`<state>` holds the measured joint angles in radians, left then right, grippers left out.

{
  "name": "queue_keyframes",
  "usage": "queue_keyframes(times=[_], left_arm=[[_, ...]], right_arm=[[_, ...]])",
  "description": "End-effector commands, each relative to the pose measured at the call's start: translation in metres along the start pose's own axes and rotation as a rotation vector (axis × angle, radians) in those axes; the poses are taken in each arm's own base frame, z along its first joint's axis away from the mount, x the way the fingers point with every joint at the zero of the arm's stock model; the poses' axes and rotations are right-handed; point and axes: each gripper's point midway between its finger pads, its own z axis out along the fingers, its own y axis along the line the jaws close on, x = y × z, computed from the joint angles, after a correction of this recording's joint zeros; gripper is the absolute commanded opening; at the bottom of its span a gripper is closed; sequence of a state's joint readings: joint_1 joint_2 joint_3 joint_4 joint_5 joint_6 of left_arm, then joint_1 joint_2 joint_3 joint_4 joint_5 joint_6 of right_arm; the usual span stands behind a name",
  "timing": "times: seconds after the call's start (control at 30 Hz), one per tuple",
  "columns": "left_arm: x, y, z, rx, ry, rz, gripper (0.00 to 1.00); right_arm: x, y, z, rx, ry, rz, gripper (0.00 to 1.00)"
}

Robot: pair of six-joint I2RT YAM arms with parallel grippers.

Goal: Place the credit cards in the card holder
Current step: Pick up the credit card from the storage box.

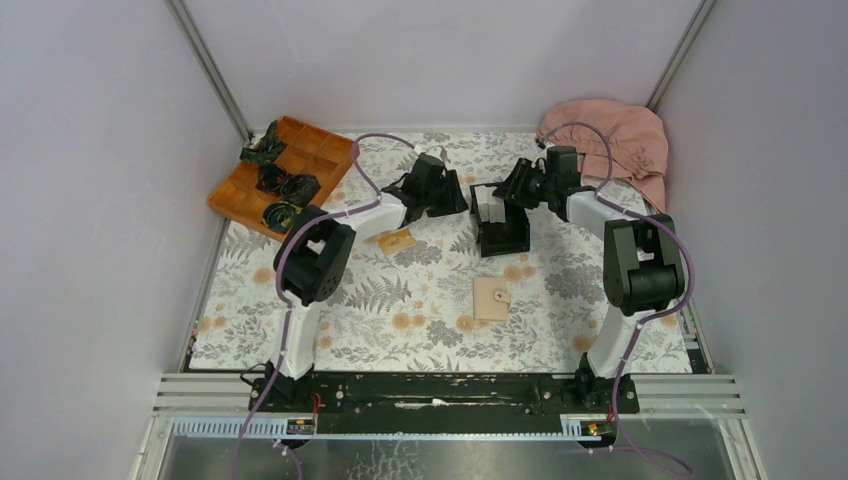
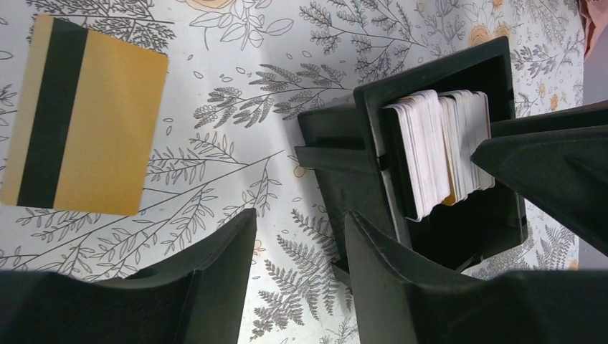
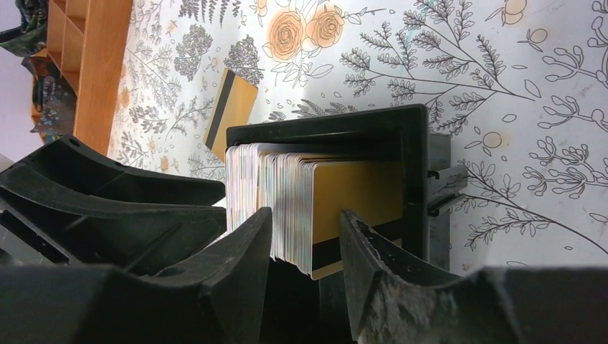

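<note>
On the flowered tablecloth (image 1: 400, 320), left of centre, one loose credit card (image 2: 82, 115) is lying flat, gold with a black band running along one long edge, touching nothing else.

The remaining cards (image 3: 315, 208) are standing on edge as a packed stack inside a black open-topped box (image 2: 430, 64) towards the far middle of the table. Most are showing pale edges. The outermost one is showing a gold face with a black band.

The card holder (image 1: 491, 298), tan and folded shut with its small tab on the right edge, is lying flat nearer the arm bases, well apart from the box and from the loose card.

The left pincer (image 2: 300, 218) is hovering over bare cloth between the loose card and the box, just beside the box's left wall. Its jaws are standing apart with nothing between them.

The right pincer (image 3: 305, 215) is reaching into the box from the right side. Its jaws are standing apart, straddling the gold end of the stack. From the left wrist view, one fingertip is sitting right against the stack's outer side, though whether it is pressing on the cards cannot be told.

At the far left corner, an orange compartment tray (image 1: 300, 140) is holding several dark tangled items (image 1: 285, 185). At the far right corner, a pink cloth (image 1: 610, 135) is lying bunched against the wall.
</note>
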<state>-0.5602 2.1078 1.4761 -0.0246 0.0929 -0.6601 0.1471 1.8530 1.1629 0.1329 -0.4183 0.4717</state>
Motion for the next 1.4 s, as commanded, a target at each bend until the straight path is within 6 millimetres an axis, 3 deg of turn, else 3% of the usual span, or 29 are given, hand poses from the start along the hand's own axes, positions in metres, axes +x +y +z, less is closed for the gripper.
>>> queue_keyframes(times=[0.0, 0.63, 1.37], left_arm=[[-0.003, -0.009, 0.004, -0.004, 0.010, 0.017, 0.55], [0.008, -0.019, 0.008, -0.010, 0.053, 0.032, 0.55], [0.008, -0.021, 0.005, -0.008, 0.048, 0.042, 0.56]], right_arm=[[-0.010, 0.017, -0.001, -0.082, -0.018, -0.002, 0.45], [-0.011, 0.026, -0.013, -0.095, -0.018, -0.025, 0.23], [-0.016, 0.023, -0.023, -0.049, -0.049, -0.047, 0.13]])
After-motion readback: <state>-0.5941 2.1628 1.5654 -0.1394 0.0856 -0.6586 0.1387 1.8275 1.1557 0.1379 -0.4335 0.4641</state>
